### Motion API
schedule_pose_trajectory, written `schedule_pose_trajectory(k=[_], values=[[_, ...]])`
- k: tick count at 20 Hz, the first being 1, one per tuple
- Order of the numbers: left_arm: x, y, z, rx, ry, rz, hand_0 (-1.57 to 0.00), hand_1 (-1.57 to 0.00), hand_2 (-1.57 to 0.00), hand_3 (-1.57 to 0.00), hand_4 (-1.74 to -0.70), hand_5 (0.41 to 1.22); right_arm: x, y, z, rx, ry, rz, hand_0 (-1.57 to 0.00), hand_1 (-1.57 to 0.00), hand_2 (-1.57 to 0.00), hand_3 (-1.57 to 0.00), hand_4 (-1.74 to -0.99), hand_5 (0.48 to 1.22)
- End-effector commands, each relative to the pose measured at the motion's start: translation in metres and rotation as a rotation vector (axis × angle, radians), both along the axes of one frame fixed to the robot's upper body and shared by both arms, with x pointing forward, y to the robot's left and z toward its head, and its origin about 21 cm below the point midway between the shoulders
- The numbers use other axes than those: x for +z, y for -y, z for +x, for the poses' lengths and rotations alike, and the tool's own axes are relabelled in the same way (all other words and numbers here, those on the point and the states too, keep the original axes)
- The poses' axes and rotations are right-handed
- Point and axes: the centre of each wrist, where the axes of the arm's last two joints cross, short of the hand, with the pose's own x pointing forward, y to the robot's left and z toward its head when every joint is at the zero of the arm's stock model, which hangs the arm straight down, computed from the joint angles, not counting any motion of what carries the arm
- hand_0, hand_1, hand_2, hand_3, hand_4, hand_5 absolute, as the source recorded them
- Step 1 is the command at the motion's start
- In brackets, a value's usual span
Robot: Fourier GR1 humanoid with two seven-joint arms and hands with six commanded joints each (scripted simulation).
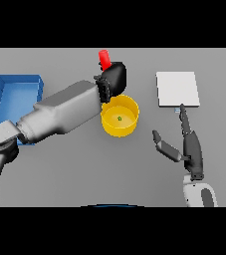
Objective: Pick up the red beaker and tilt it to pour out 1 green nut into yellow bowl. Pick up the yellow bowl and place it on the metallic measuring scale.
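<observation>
My left hand sits upper centre of the frame, fingers curled round the red beaker; only the beaker's top end sticks out above the hand, leaning a bit to the left. The left arm runs in from the lower left edge and crosses up to that hand. Just below the hand is the yellow bowl, centre frame, upright on the grey table, arm overlapping its left rim. I see one green nut lying on the bowl's floor.

My right hand is lower right of the frame, fingers straight and spread, thumb out to the left, holding nothing. One fingertip points up and reaches the lower edge of the metallic measuring scale, a pale flat square in the upper right; can't tell if it actually touches. Bowl and scale are apart.

Blue tray at the left edge, partly behind the left arm.
</observation>
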Motion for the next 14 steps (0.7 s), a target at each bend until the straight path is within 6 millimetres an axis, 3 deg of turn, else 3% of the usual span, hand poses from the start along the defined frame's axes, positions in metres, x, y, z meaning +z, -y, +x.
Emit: schedule_pose_trajectory(k=[1, 4, 5, 6, 8, 11, 14], values=[[0.009, 0.001, 0.002, 0.004, -0.001, 0.006, -1.57, -1.57, -1.57, -1.57, -1.73, 1.221, 0.003, -0.002, 0.001, -0.001, 0.010, 0.003, 0.00, 0.00, 0.00, 0.00, -1.207, 0.594], [0.047, -0.002, 0.015, 0.009, 0.033, -0.023, -1.57, -1.57, -1.57, -1.57, -1.73, 1.221, 0.001, -0.001, 0.003, -0.004, -0.003, 0.000, 0.00, 0.00, 0.00, 0.00, -1.209, 0.592], [0.064, -0.005, 0.020, 0.016, 0.062, -0.050, -1.57, -1.57, -1.57, -1.49, -1.73, 1.221, 0.001, -0.004, 0.002, -0.002, 0.010, -0.005, 0.00, 0.00, 0.00, 0.00, -1.203, 0.592], [0.078, -0.009, 0.027, 0.038, 0.090, -0.077, -1.57, -1.57, -1.40, -1.51, -1.68, 1.221, 0.002, -0.007, 0.002, 0.006, 0.015, -0.001, 0.00, 0.00, 0.00, 0.00, -1.201, 0.592], [0.115, -0.016, 0.035, 0.055, 0.126, -0.153, -1.57, -1.57, -1.46, -1.04, -1.70, 1.221, 0.003, -0.003, 0.004, 0.006, 0.007, 0.009, 0.00, 0.00, 0.00, 0.00, -1.186, 0.596], [0.158, -0.032, 0.048, 0.157, 0.186, -0.298, -1.57, -1.57, -1.51, -1.30, -1.71, 1.221, 0.005, -0.001, 0.006, 0.027, 0.022, 0.042, 0.00, 0.00, 0.00, 0.00, -1.182, 0.593], [0.187, -0.068, 0.063, 0.339, 0.167, -0.554, -1.57, -1.57, -1.54, -1.38, -1.72, 1.221, 0.006, -0.004, 0.009, 0.025, 0.009, 0.061, 0.00, 0.00, 0.00, 0.00, -1.200, 0.596]])
